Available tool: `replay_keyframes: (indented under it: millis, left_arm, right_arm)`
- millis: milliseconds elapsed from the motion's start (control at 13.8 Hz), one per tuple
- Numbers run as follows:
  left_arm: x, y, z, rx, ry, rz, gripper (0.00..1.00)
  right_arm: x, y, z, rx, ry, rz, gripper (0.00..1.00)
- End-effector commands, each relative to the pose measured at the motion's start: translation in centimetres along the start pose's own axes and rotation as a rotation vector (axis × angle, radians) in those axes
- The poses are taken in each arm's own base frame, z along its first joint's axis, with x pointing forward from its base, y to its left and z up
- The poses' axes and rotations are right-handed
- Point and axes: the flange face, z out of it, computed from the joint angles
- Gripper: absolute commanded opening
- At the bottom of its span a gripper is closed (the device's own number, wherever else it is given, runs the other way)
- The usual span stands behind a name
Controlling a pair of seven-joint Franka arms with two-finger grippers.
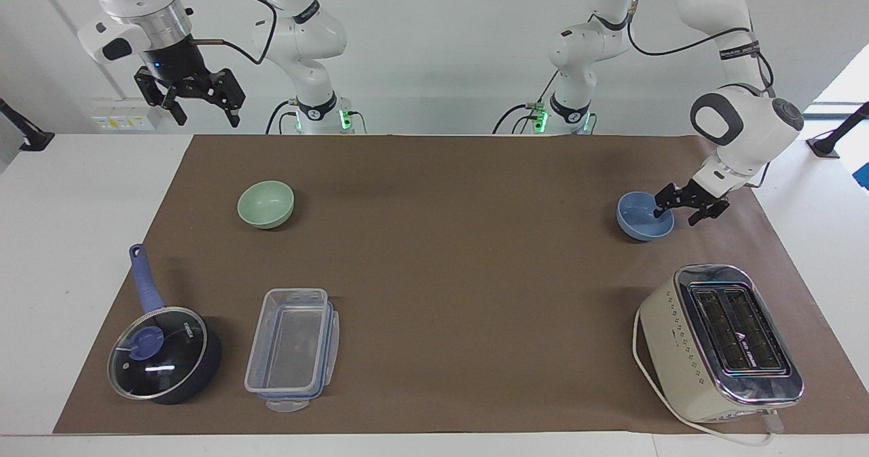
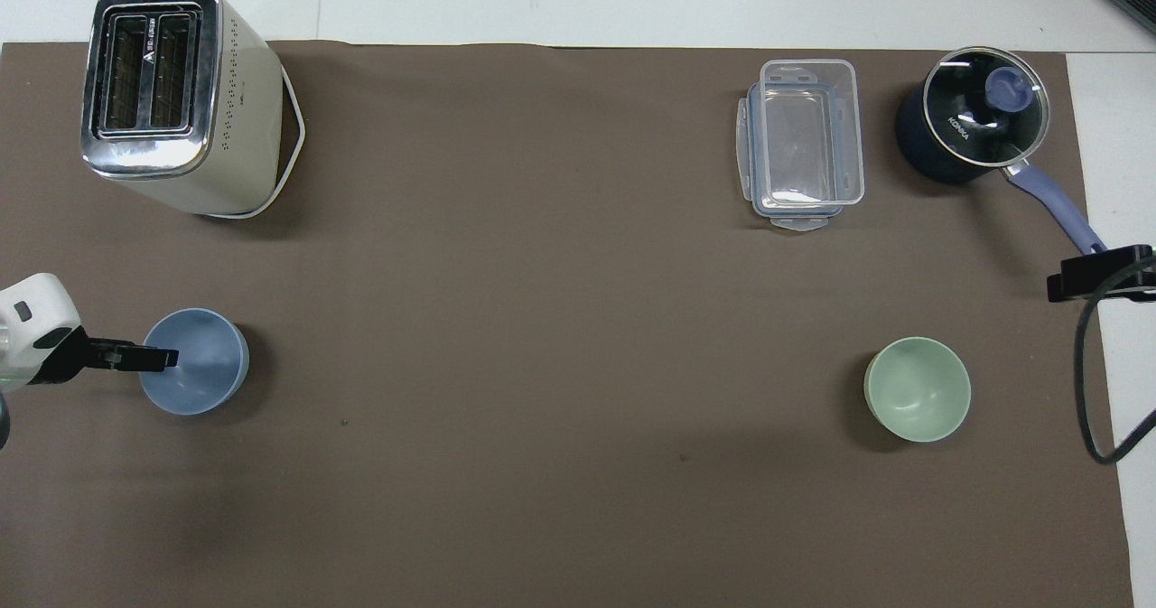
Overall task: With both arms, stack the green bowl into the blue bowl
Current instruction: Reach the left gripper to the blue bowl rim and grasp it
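On the mat, green bowl mouth-up

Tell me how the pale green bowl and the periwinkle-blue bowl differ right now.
Colour: the small round matte mint-green bowl against the small round matte periwinkle-blue bowl.
Place: the green bowl sits toward the right arm's end of the brown mat, the blue bowl toward the left arm's end.
Contact: the left tool straddles the blue bowl's rim, one finger inside; nothing touches the green bowl, and the right tool waits raised.
Shared: both upright, empty, same size and shape.
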Motion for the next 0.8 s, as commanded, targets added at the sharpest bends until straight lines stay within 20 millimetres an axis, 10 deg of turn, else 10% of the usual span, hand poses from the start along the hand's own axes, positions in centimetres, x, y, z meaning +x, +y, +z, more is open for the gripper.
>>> replay_keyframes:
  millis: [0, 145, 725]
  left_arm:
    - [-0.9, 1.2, -0.1, -0.003, 0.017, -0.02, 0.54]
    - [-0.8, 1.2, -0.2, -0.005, 0.016, -0.018, 0.0]
    - [1.4, 3.4, -3.4, -0.014, 0.022, 0.034, 0.0]
  right_arm:
    - [-0.3, 0.1, -0.4, 0.001, -0.004, -0.005, 1.0]
    - [-0.3, 0.1, -0.4, 0.001, -0.004, -0.005, 1.0]
    - [-0.3, 0.1, -0.4, 0.001, -0.004, -0.005, 1.0]
